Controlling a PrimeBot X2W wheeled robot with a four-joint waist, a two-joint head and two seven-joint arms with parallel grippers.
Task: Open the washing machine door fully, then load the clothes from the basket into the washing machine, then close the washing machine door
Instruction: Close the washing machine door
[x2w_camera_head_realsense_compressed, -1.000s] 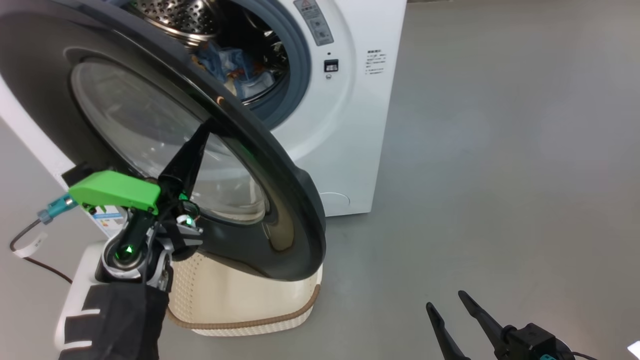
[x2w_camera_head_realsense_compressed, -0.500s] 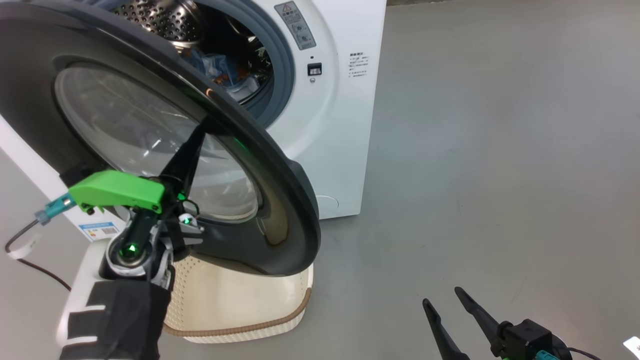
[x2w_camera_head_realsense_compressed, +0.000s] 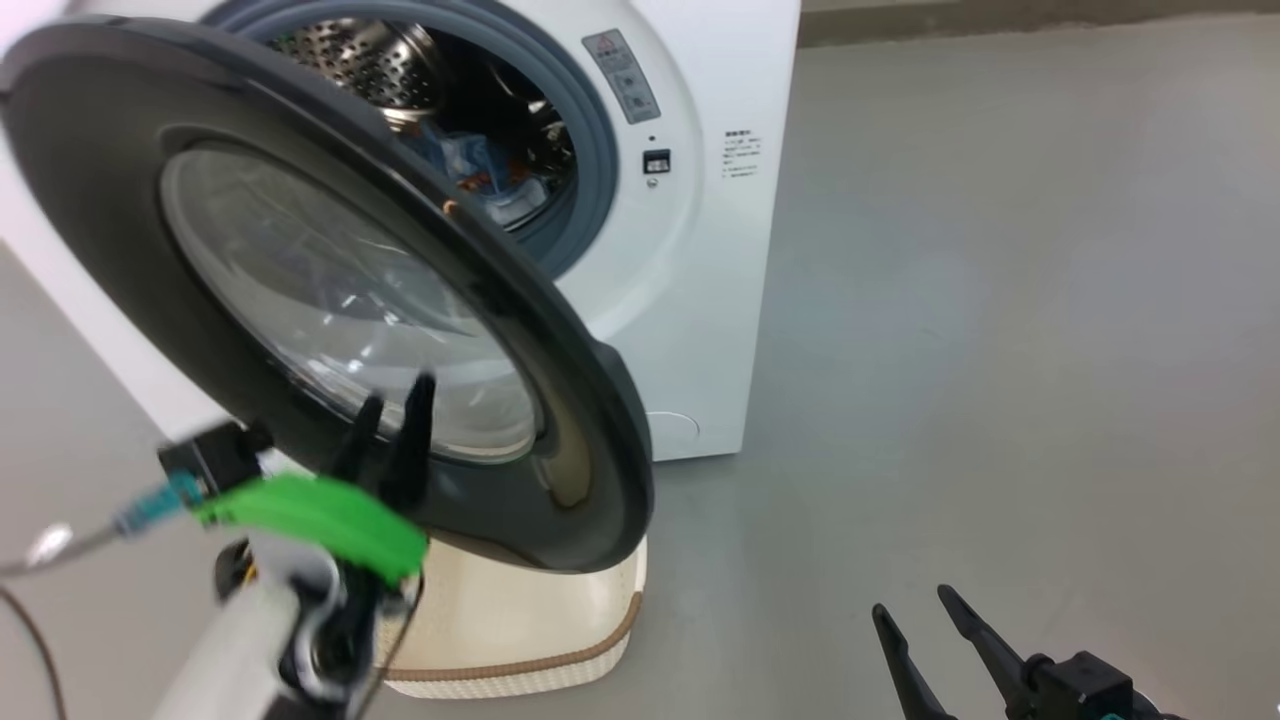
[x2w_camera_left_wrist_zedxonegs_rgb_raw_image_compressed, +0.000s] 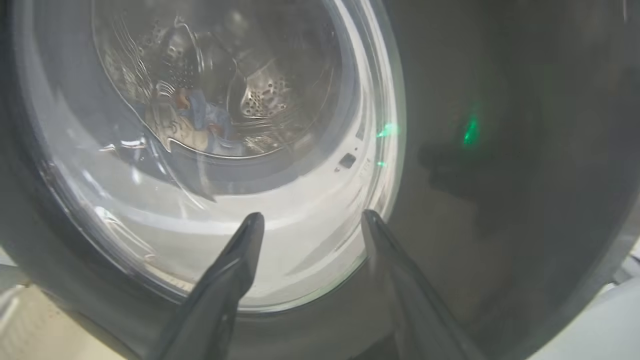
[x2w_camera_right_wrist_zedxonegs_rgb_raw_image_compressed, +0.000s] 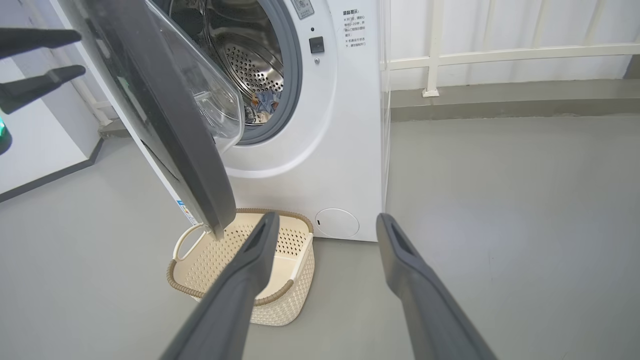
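Logging left gripper (x2w_camera_head_realsense_compressed: 398, 392) at lower left of the head view: blurred, fingers spread wide, clasping nothing. Pointing both fingers at the outer face of the washing machine door (x2w_camera_head_realsense_compressed: 340, 300), with tips lying over the lower edge of the glass window in the left wrist view. Touching or just short of the glass: not managing to tell.

Noting right gripper (x2w_camera_head_realsense_compressed: 912, 602) at lower right of the head view, likewise spread wide and carrying nothing, well apart from the washing machine (x2w_camera_head_realsense_compressed: 690, 300).

Finding the door standing partly open, filling the left half of the head view. Seeing it edge-on at upper left of the right wrist view, with the glass bowl bulging toward the drum opening. Seeing the basket (x2w_camera_right_wrist_zedxonegs_rgb_raw_image_compressed: 292, 300) on the floor just beside the machine front, at lower centre of the right wrist view, under the door's lower edge and looking empty. Spotting the clothes (x2w_camera_head_realsense_compressed: 480, 175), blue and white, low inside the drum at upper centre of the head view.

Judging loading as done and door closing as the step in hand. Expecting the next move to call for:
- pressing on the outer face nearer the free edge, at lower right of the door;
- swinging it toward the gasket, through to latching;
- guarding against fingers sliding on the glossy surface.
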